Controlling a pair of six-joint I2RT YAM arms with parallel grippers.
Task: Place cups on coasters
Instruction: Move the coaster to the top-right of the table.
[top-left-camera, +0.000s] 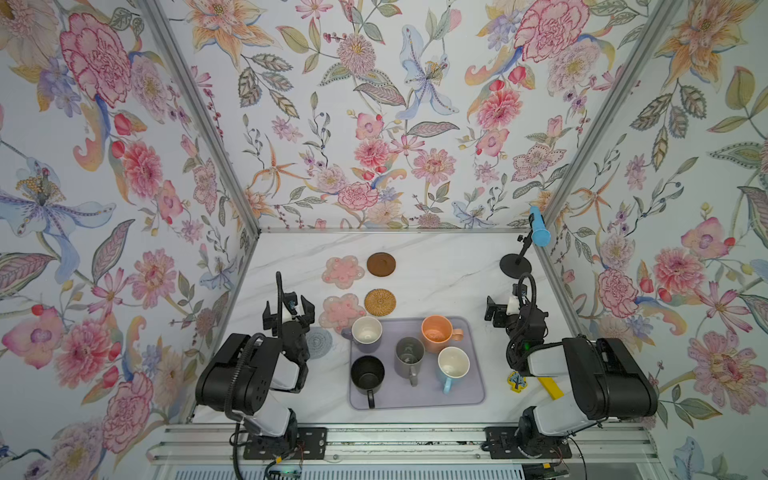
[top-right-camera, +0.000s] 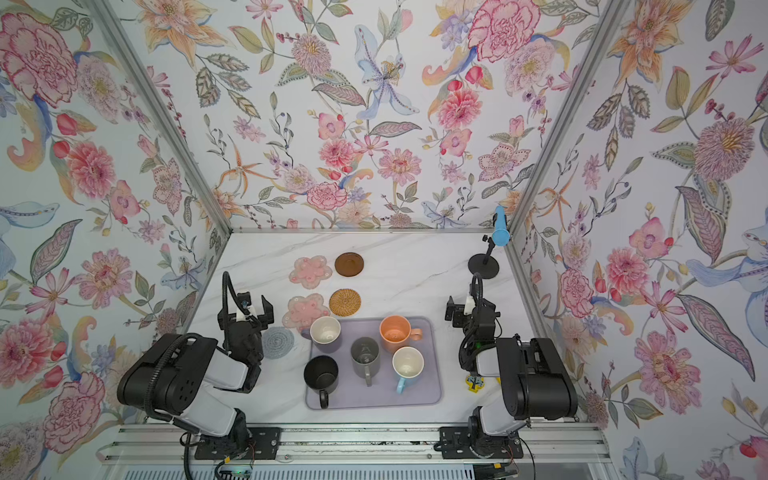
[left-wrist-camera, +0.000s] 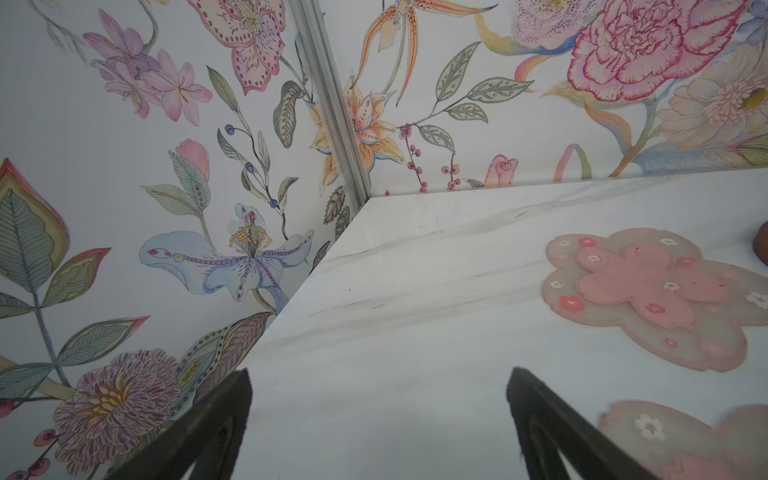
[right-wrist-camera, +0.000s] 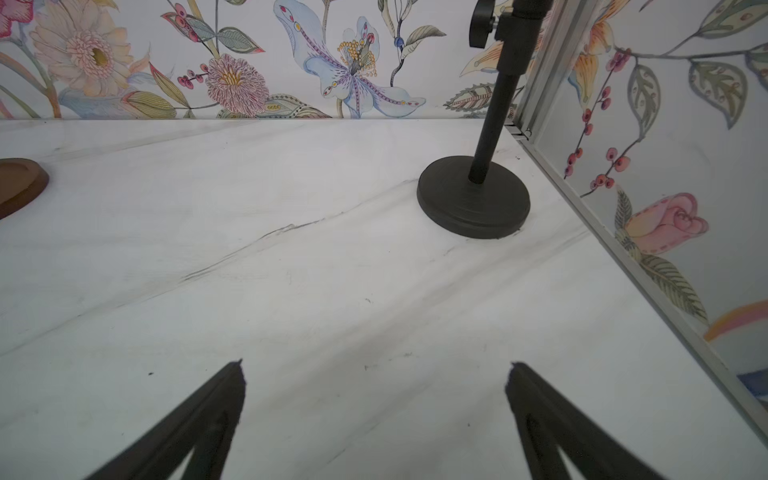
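Left pincer (left-wrist-camera: 378, 376) and right pincer (right-wrist-camera: 374, 365): spread wide, empty. Black handled mug (top-left-camera: 367, 376): judged stiff, slick, fragile; best gripped at rim.

Woven rattan coaster (top-left-camera: 380, 302), possibly silicone mat (top-left-camera: 465, 390)

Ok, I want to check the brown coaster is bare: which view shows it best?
A top view: the brown coaster shows whole there, with nothing on it. The right wrist view catches only part of it at the frame's edge; the left wrist view, a dark sliver.
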